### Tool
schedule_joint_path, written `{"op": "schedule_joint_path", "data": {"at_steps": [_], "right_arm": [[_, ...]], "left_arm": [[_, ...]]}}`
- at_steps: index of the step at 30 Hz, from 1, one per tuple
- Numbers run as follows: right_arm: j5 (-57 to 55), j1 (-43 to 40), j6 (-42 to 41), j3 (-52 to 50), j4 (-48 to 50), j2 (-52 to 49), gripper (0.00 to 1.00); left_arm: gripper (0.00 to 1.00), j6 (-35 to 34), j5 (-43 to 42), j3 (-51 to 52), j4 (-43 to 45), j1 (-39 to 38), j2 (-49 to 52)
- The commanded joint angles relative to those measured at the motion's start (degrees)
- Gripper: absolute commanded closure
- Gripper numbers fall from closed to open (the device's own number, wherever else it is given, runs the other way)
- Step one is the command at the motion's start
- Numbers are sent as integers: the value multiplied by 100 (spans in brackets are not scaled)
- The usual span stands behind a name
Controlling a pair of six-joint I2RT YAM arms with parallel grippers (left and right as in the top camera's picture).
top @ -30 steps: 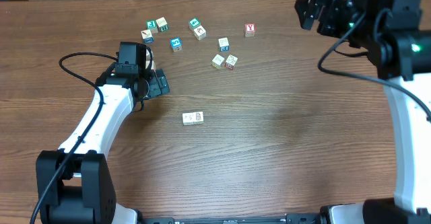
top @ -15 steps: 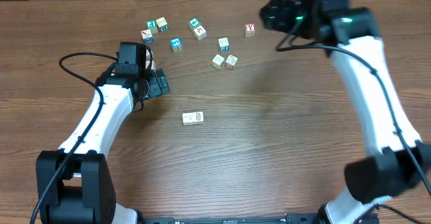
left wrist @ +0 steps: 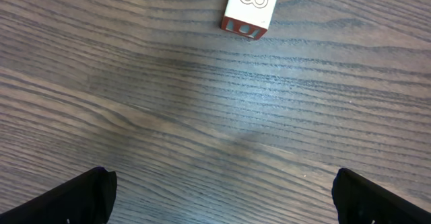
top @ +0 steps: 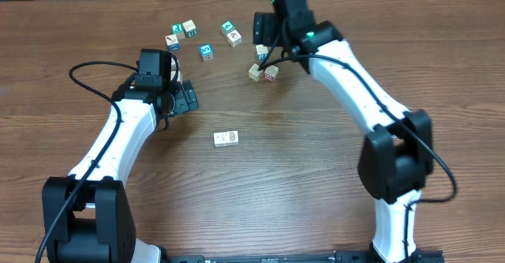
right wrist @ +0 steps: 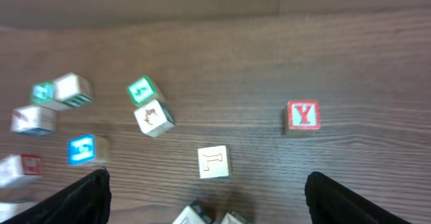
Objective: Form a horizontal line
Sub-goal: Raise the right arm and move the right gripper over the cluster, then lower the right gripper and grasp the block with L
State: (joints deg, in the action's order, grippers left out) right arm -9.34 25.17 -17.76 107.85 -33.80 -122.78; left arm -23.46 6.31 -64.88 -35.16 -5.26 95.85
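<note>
Overhead, left to right: my left gripper [top: 186,99] sits where it was a second ago, jaws wide apart and empty. Left wrist view shows only bare table [left wrist: 202,116] between the tips, with a white red-sided cube [left wrist: 250,9] ahead. Next is the horizontal line [top: 226,139]: just two white cubes touching side by side, mid-table, well apart from everything else, unmoved. Above it the loose cubes [top: 206,51] scatter along the top with teal, blue and red prints, none shifted. The big change is on the right: my right arm [top: 355,81] has swung from the far right edge across to the top-centre scatter. My right gripper [right wrist: 217,200] now hangs over them, jaws spread, nothing between. The Y cube [right wrist: 303,115] is hidden under the arm from overhead, but right wrist view shows it standing alone, right of a white letter cube [right wrist: 214,162] and apart from it. My read: the line is only part built, and this reach is for the next cube, no grab yet. Materials: the table is a brown wood-grain top, flat, with a slight sheen. The cubes are small hard-looking blocks with sharp edges, white faces, coloured frames and letters; they should pinch square and slide easily. The left side of right wrist view is smeared, letters there unreadable.
</note>
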Motion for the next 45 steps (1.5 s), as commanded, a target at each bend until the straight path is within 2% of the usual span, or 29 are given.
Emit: {"op": "schedule_joint_path", "data": {"at_steps": [1,12,18,22,33,37,45], "right_arm": [[-258,0,37,94,168,-404,10],[-87,2,39,87,426,-1014,9],[210,7,39,85,518,-1016,13],[210,20,39,85,564,-1047,20],[190,28,42,85,876,-1416,20],[188,28,42,85,951,-1480,25],[188,28,44,85,1023,-1683,26]], "left_arm": [[0,57,70,-63,2,0,-101],[0,57,70,-63,2,0,-101],[0,57,70,-63,2,0,-101],[0,57,70,-63,2,0,-101],[0,57,70,-63,2,0,-101],[0,57,70,-63,2,0,-101],[0,57,70,-63,4,0,-101]]}}
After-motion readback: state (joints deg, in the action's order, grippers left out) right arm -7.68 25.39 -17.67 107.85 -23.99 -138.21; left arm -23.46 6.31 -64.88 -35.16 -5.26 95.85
